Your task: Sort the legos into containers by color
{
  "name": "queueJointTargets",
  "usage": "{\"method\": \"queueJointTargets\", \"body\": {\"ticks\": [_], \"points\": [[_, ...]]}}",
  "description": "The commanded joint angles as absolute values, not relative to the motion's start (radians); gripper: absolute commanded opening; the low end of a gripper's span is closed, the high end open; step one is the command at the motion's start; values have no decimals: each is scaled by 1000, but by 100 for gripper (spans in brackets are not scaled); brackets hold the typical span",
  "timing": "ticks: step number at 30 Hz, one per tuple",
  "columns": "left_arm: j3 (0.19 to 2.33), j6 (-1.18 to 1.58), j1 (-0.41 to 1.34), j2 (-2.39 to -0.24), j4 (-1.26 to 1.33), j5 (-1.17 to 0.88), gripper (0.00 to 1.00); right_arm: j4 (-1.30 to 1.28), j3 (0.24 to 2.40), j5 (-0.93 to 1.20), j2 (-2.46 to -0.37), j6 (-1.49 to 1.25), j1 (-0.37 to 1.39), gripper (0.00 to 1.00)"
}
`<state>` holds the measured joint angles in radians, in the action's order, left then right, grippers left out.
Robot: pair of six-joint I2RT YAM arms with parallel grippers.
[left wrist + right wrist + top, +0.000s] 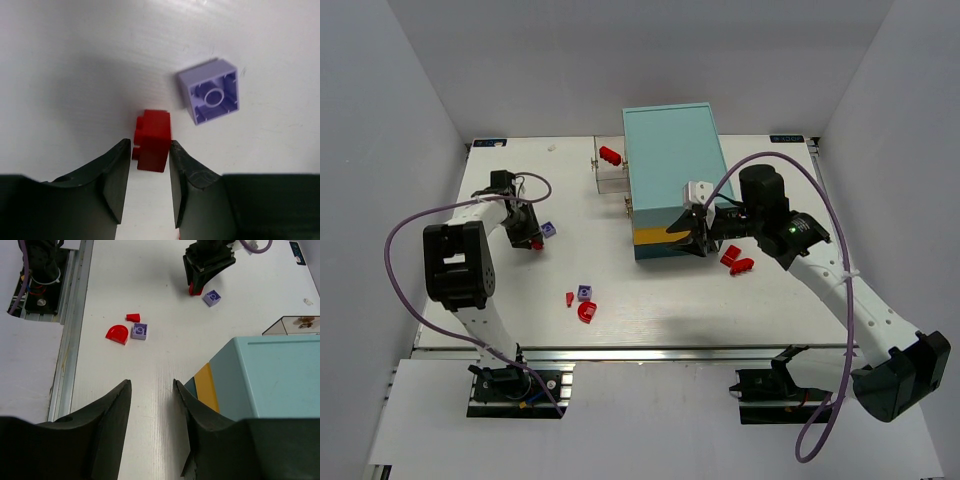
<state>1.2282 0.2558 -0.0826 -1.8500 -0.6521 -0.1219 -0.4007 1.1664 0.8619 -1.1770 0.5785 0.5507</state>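
Nearest my bases on the white table (760,310) lay a red arch piece (587,312), the near purple brick (584,292) just beside it, and a small red wedge (570,298) whose shape was too small to read.

Farther out to the left, my left gripper (150,150) was narrow. Its fingertips (117,170) sat against both sides of the near end of a red brick (152,137), and the rest of the brick stuck out ahead. I could not tell whether that brick was clear of the table. The far purple brick (210,97) lay just beside it, hollow side up and not touching.

To the right, my right gripper (150,390) stood moderately apart with nothing between its jaws. From above it covered the near right corner of the cabinet (670,160). A pair of red bricks (730,257) lay just beside that corner, hidden from my right wrist camera.

At the cabinet's far left a clear drawer (608,178) stood pulled out with one red brick in the drawer (611,155). The right wrist view cut that drawer off at its edge.
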Motion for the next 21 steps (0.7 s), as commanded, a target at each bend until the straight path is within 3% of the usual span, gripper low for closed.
{"method": "queueJointTargets", "body": {"ticks": [1,10,15,17,21], "points": [[1293,249,-80,-1870,-655,-95,46,-377,1160,881,-1152,566,541,45],[1307,244,-71,-1836,-655,-140,26,-385,1147,879,-1149,568,523,45],[1278,291,-71,-1659,-641,-247,17,-376,1138,855,-1141,546,509,43],[1285,354,-71,-1591,-631,-346,16,-332,1123,827,-1129,477,503,39],[1341,466,-40,-1493,-560,-477,11,-235,1094,741,-1109,324,473,7]]}}
